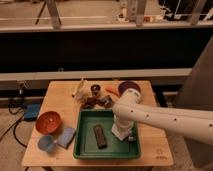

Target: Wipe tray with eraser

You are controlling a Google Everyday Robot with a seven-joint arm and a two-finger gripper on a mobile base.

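Eraser (100,136) lying loose mid-tray (86,125), gripper (125,134) set down just right of it.
Probably light, stiff and a bit grippy, so it's best pinched across the narrow sides at mid-length. The gripper's state can't be told here.

The arm (167,120) is a thick, smooth white tube with a row of small dark dots along its side and a rounded white cap at its bend. It runs into a blocky white wrist and the end effector (128,136), pale with a darker underside, over the right half of the tray (107,155)
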